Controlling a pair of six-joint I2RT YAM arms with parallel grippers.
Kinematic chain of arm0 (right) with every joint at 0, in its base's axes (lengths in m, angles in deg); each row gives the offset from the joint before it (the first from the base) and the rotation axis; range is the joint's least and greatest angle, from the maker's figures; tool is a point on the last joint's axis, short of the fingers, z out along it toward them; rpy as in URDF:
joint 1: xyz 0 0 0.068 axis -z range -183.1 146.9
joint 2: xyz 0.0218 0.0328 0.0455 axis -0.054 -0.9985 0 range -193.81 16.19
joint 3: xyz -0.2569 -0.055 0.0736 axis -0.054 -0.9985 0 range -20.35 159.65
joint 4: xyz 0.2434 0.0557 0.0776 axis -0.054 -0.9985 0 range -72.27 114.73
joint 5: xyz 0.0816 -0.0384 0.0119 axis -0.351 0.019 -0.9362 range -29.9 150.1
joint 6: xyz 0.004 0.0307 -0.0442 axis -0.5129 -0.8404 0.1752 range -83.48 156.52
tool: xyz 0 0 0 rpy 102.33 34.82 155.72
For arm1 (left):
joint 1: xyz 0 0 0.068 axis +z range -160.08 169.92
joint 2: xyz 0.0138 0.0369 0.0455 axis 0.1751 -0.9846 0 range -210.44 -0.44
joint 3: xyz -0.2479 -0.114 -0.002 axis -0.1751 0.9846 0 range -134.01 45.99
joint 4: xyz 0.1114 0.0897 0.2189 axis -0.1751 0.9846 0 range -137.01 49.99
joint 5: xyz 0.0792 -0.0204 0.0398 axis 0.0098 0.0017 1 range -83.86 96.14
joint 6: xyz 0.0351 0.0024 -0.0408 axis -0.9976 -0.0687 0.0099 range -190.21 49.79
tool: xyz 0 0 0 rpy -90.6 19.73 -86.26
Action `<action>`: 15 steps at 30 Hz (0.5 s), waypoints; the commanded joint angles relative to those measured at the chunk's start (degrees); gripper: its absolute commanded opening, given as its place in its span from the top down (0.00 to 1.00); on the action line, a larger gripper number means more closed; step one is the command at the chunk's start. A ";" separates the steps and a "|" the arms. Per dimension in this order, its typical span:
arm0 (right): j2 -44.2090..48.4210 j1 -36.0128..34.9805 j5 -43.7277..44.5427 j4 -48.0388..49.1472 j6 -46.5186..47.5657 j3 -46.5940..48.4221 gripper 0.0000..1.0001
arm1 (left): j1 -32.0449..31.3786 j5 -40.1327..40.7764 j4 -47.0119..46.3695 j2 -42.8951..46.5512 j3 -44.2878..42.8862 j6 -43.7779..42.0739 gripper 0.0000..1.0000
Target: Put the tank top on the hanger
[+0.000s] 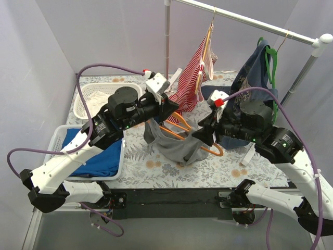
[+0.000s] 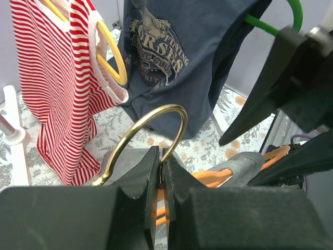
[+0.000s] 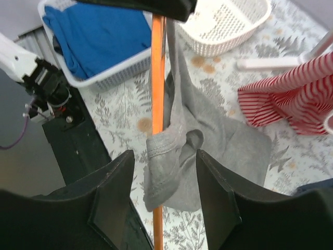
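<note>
1. Grip on the left: the left gripper (image 2: 161, 156) has its black jaws pressed together on the neck of the thin orange plastic hanger (image 2: 208, 177). It holds just below the gold-coloured metal hook (image 2: 151, 117), which curls up over the fingers.
2. The orange hanger is held in the air above the floral-print table cover (image 1: 156, 172). Its hook end is at the left gripper and its far shoulder points towards the right arm.
3. The plain grey sleeveless tank top (image 1: 174, 146) hangs bunched on the orange hanger. A hemmed edge is wrapped round one orange bar and the body sags below. I cannot tell whether its lowest fold touches the table cover.
4. The right gripper (image 3: 164, 156) has its jaws apart, one finger on either side of the orange bar and the grey hemmed fold. It clamps nothing.
5. On the metal rail (image 1: 250, 21) behind hang a red-and-white striped top (image 2: 57, 78) on a yellow hanger (image 2: 112, 57) and a dark navy printed shirt (image 2: 177, 57) on a green hanger (image 2: 270, 23).
6. At the table's left side, a white plastic basket (image 1: 58, 136) holds a blue cloth (image 1: 99, 153). A second white basket (image 1: 80, 101) sits behind it.
</note>
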 commanded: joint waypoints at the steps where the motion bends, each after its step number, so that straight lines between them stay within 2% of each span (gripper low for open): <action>1: 0.50 -0.14 -2.26 0.02 0.12 -4.79 0.42 | -0.20 -2.05 -6.00 0.86 2.54 0.74 1.00; 6: 3.40 -0.14 -1.64 0.81 -1.90 -10.42 0.45 | -0.12 -2.05 -9.69 0.86 5.09 2.15 1.00; 9: 5.33 -0.23 -0.15 2.12 -2.78 -12.45 0.52 | -0.21 -2.40 -10.83 0.59 6.23 3.02 1.00; 10: 5.77 -0.14 0.63 2.48 -3.65 -12.97 0.59 | -0.12 -2.40 -11.36 0.68 7.02 3.29 1.00; 11: 6.73 -0.14 0.99 3.44 -4.09 -14.11 0.74 | -0.20 -2.23 -12.32 0.77 7.55 3.64 1.00; 13: 7.71 -0.14 2.22 4.23 -4.97 -15.34 0.91 | -0.21 -1.53 -13.38 0.95 8.95 4.69 1.00; 14: 8.58 -0.14 2.31 4.76 -5.67 -15.96 0.98 | -0.21 -0.74 -14.43 0.95 9.31 5.04 0.98; 15: 9.03 -0.14 2.57 5.03 -5.94 -17.01 0.99 | -0.12 -0.21 -14.79 0.77 9.57 5.83 0.93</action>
